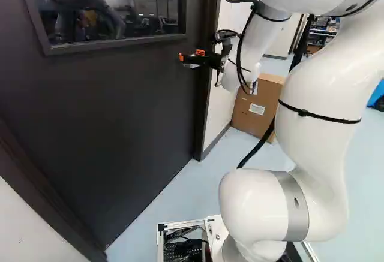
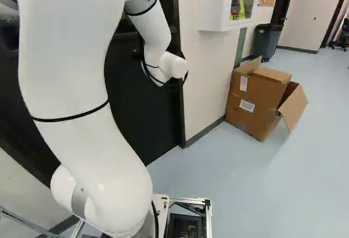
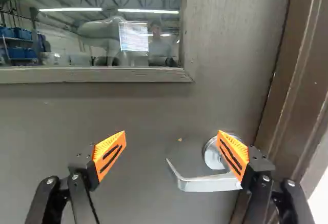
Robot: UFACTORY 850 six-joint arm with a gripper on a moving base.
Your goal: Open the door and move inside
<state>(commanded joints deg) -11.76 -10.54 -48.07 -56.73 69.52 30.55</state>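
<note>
Smooth white arm (image 1: 315, 82) with gray rings (image 1: 290, 202)
Thin black ties (image 1: 327, 118) hug it; black cords (image 1: 239, 52) loop beside the black gripper (image 1: 191, 57) with ridged orange pads (image 3: 106, 152) and round silver screws (image 3: 75, 177).

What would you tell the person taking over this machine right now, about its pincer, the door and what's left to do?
Pincer: wide open, holding nothing, facing the door.
Handle: a lever, lying about level, partly hidden behind one finger; I can't tell whether they touch.
Done: the arm is up at the door, near the handle.
Left: the door looks shut in its frame, so work the handle, open it and move inside.
</note>
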